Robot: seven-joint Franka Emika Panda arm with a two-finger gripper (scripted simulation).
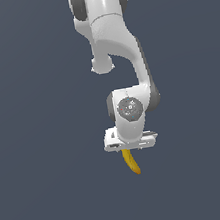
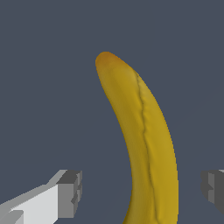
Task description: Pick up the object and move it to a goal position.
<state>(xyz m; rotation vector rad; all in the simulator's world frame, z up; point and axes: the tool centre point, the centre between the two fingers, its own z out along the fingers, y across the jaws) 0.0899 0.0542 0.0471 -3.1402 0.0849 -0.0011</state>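
The object, a curved yellow banana (image 2: 144, 131) with an orange-brown end, fills the middle of the wrist view and runs lengthwise between my fingertips. My gripper (image 2: 140, 190) is open, and a gap of grey ground shows on each side between the banana and the dark pads (image 2: 72, 192). In the exterior view the banana (image 1: 131, 162) sticks out from under the white hand of the gripper (image 1: 131, 145). The fingers themselves are hidden there. Whether the banana rests on the ground cannot be told.
Plain dark grey-blue ground surrounds the arm in both views. The white arm (image 1: 118, 55) comes down from the top centre of the exterior view. No other objects or goal marker show.
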